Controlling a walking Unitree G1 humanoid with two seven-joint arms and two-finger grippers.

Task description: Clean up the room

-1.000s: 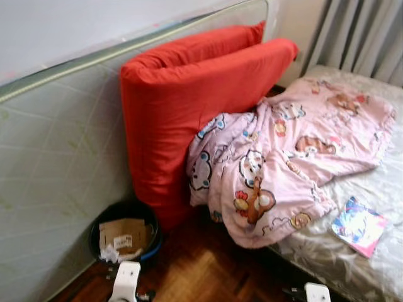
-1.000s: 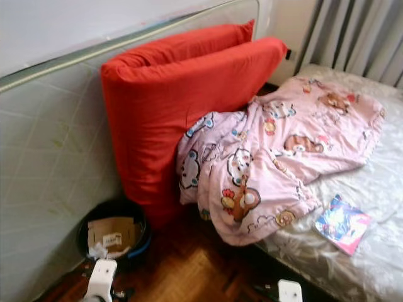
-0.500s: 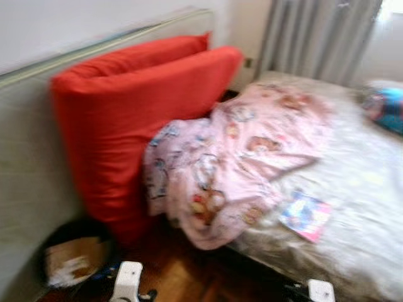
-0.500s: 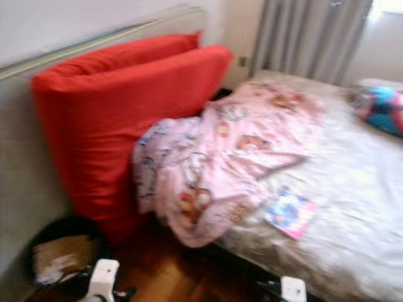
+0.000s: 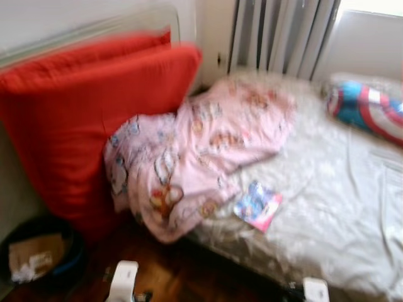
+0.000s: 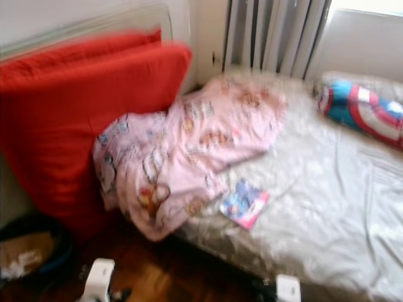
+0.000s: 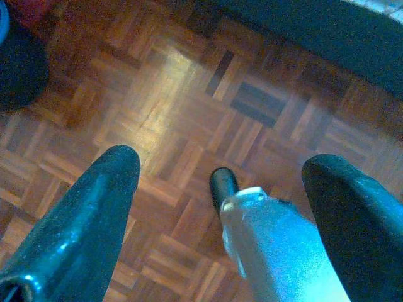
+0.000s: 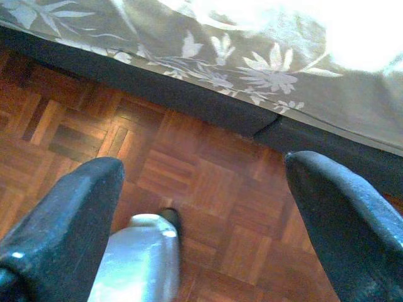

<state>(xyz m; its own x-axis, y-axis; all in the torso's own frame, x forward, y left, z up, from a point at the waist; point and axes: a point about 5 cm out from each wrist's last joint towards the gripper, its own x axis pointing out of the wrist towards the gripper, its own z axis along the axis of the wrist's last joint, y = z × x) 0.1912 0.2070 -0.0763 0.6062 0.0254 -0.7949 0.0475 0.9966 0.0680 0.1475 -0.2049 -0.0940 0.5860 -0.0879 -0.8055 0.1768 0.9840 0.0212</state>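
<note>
On the bed [image 5: 340, 207], a pink blanket [image 5: 201, 151] is lying crumpled; I'm keeping left hand [image 7: 220, 182] and right hand [image 8: 201, 182] wide, hanging empty.

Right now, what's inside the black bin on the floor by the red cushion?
The black bin holds a flattened cardboard piece and some crumpled white paper. Anything beneath them is covered.
</note>
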